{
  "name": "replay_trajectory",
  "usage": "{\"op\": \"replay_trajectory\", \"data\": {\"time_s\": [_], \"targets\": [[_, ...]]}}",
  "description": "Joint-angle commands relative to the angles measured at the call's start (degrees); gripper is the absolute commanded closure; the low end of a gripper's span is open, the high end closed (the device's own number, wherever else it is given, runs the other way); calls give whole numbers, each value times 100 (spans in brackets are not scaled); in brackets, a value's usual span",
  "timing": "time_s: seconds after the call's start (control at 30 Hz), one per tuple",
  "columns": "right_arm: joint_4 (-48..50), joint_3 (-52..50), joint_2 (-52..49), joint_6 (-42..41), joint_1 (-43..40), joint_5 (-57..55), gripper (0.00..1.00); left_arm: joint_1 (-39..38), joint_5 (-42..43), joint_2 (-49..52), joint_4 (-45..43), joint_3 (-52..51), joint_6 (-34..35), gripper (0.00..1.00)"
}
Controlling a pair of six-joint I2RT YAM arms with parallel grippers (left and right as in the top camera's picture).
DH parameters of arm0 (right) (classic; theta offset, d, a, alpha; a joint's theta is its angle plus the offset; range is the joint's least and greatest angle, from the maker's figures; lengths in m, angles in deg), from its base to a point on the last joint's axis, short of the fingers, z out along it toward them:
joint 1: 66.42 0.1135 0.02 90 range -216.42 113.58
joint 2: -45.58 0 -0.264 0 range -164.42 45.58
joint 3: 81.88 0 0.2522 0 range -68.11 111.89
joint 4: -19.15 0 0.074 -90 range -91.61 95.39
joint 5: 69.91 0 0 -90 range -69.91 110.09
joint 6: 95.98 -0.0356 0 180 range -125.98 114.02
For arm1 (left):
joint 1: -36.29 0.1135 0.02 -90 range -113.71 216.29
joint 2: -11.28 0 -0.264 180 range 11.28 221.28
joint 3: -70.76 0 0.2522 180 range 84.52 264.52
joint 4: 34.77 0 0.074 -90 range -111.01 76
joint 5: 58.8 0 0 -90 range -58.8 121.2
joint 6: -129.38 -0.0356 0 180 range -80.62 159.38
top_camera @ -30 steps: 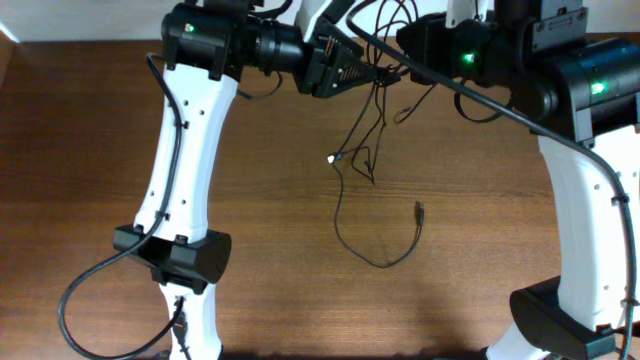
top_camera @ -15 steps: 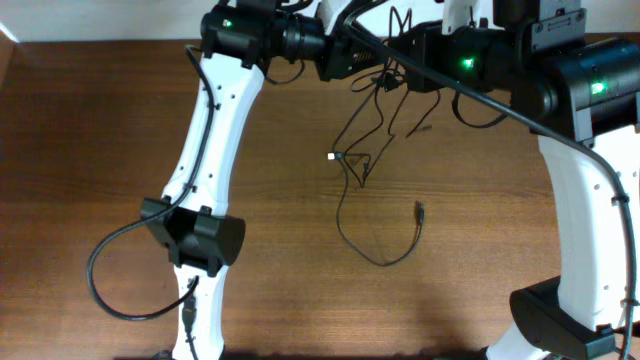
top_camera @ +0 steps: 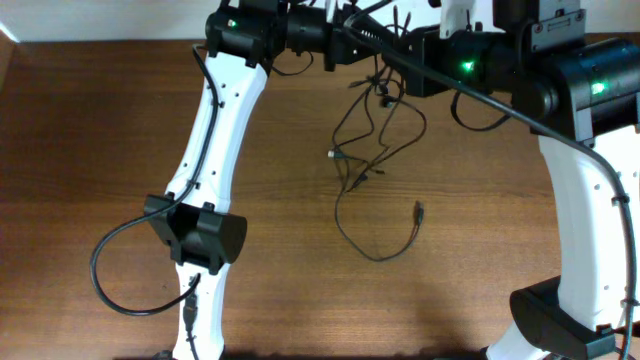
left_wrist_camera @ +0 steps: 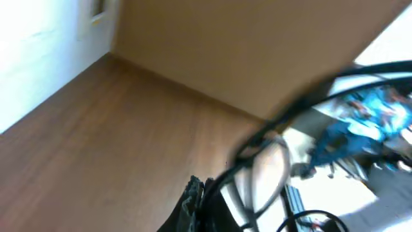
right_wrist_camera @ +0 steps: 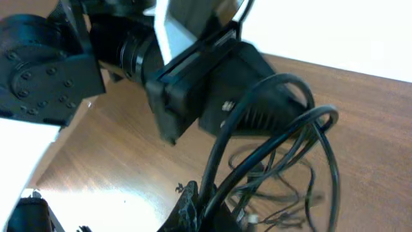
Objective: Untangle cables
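Now, your left gripper (left_wrist_camera: 196, 196): pinched on thin black plug-ended cables (top_camera: 381, 90)
right gripper (right_wrist_camera: 193, 200): clamped on same bunch
cables: held up over brown wooden table (top_camera: 100, 150), far edge, tails trailing, likely to expose knots

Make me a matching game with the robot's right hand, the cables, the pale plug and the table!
Things:
1. right hand
2. cables
3. pale plug
4. table

Descriptions:
A. brown wood
B. shut, pinching something thin
C. black, dangling in a tangle
D. at the tangle's left edge

Pairs: 1-B, 2-C, 3-D, 4-A
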Motion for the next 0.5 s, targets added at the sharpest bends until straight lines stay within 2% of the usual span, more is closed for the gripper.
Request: {"op": "replay_trajectory", "data": {"time_s": [0.0, 0.13, 0.23, 0.37, 0.47], "targets": [[-315, 13, 109, -46, -11, -323, 96, 179, -1963, 35, -2, 2, 796, 100], [-1082, 11, 109, -328, -11, -1908, 96, 398, -3338, -256, 474, 4, 791, 100], [-1412, 11, 109, -452, -11, -2643, 96, 396, -4385, -518, 966, 4, 772, 100], [-2013, 7, 55, -1023, -11, -4006, 96, 396, -5211, -870, 1266, 4, 769, 100], [-2065, -205, -22, -1137, -31, -4179, 96, 398, -5873, -1268, 1283, 4, 769, 100]]}}
